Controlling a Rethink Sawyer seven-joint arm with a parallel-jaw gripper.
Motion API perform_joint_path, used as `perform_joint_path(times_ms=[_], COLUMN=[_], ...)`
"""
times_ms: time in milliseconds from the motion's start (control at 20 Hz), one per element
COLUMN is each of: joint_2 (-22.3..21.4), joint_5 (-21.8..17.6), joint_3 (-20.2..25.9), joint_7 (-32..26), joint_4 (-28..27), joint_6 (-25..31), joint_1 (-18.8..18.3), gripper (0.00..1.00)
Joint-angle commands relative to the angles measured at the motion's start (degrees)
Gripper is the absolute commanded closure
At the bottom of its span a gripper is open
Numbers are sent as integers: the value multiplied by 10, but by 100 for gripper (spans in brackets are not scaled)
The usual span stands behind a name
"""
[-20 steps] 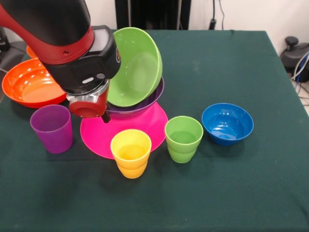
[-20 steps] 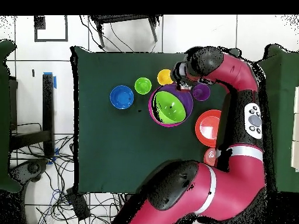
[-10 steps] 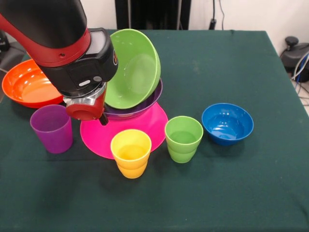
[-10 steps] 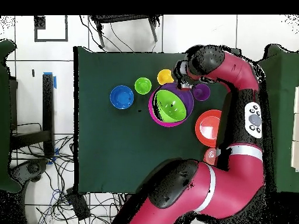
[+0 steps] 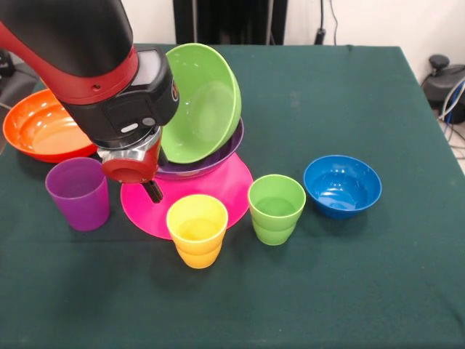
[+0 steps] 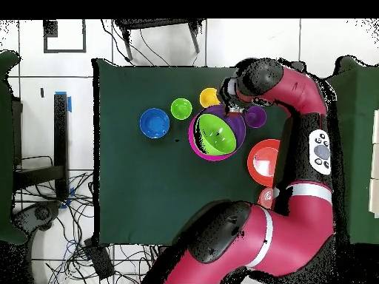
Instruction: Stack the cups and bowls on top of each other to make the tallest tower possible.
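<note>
The hand (image 5: 152,190) hung low over the near-left edge of the flat pink plate (image 5: 218,190), with one dark fingertip showing below the red wrist; whether the fingers were apart or together could not be told, because the arm's head hid the rest. The tower (image 5: 200,131) stood right beside the hand, to its right in the front view: the pink plate was its base, the purple bowl (image 5: 218,156) sat on that, and the lime green bowl (image 5: 202,102) leaned steeply on top with its mouth turned toward the camera, not level. The yellow cup (image 5: 197,230) lay nearest the hand, just in front of the pink rim, with the purple cup (image 5: 78,193) on the hand's other side and the green cup (image 5: 276,209) and small blue bowl (image 5: 342,185) farther right. The large orange bowl (image 5: 40,131) sat at the left of the bench (image 5: 349,291). Any next grasp probably needed a short reach forward for the yellow cup.
</note>
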Motion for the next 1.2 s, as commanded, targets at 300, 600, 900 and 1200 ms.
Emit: perform_joint_path(times_ms=[300,600,900,1200], joint_2=[16,-6,-24,-27], joint_5=[-28,-26,-26,-30], joint_3=[41,36,34,35], joint_7=[-154,-154,-161,-165], joint_4=[13,14,6,-3], joint_6=[-32,-8,14,24], joint_1=[15,14,15,19], gripper=[0,0,0,0])
